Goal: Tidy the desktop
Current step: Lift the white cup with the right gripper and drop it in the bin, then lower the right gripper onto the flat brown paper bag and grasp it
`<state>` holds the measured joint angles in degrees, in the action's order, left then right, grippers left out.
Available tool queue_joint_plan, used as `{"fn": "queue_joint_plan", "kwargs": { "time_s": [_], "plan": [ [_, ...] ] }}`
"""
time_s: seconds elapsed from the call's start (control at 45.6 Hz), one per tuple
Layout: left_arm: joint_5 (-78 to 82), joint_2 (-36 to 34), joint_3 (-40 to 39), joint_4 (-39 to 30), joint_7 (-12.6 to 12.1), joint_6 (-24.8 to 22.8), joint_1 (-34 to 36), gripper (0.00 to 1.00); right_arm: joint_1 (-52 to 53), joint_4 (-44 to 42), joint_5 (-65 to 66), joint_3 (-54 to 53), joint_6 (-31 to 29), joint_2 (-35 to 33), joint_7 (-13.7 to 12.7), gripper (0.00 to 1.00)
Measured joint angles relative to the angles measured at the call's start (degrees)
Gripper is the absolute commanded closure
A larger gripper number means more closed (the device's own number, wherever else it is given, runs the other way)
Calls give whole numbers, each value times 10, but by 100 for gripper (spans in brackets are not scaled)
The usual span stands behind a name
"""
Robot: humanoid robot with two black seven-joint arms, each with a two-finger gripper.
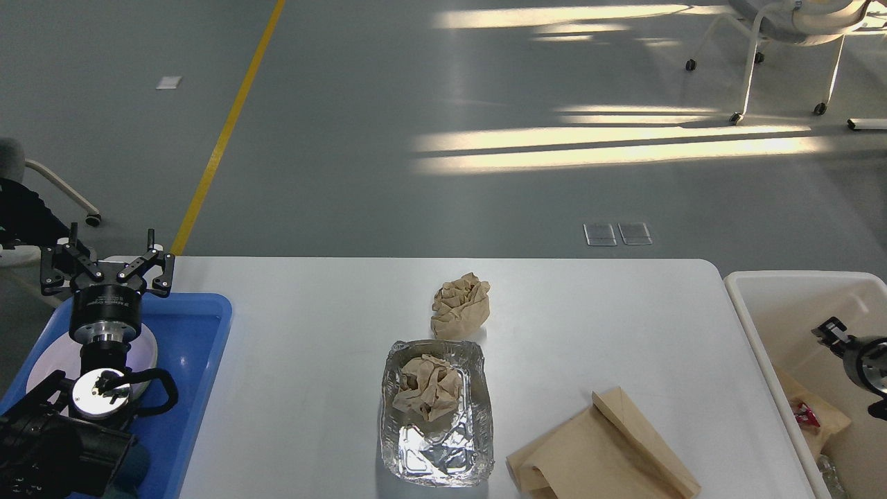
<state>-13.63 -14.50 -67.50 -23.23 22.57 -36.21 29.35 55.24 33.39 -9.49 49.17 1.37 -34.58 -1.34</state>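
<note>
Our white bench [589,312] fills the middle, bearing a foil tray [436,412] and crumpled paper [461,305]. Our left pincer [105,267] gapes wide over the blue tray [201,333]; our right pincer [830,330], over the bin [776,284], seems empty, its gap unclear.

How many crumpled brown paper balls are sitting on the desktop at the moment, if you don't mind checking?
2: one crumpled paper ball lies loose on the desktop, just behind the foil tray; the other paper ball sits inside that tray. None seems hidden.
</note>
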Motion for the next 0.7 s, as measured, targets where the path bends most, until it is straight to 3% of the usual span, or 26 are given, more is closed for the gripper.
{"fn": "queue_joint_plan", "kwargs": {
  "time_s": [0.219, 0.329, 0.482, 0.701],
  "plan": [
    [0, 0, 0, 0, 0, 0, 0, 4, 141, 103, 0, 112, -9, -4, -1, 0],
    [0, 0, 0, 0, 0, 0, 0, 4, 252, 175, 0, 183, -49, -4, -1, 0],
    [0, 0, 0, 0, 0, 0, 0, 4, 408, 248, 0, 243, -175, 0, -1, 0],
    [0, 0, 0, 0, 0, 0, 0, 4, 591, 321, 0, 257, -405, 6, -1, 0]
  ]
}}
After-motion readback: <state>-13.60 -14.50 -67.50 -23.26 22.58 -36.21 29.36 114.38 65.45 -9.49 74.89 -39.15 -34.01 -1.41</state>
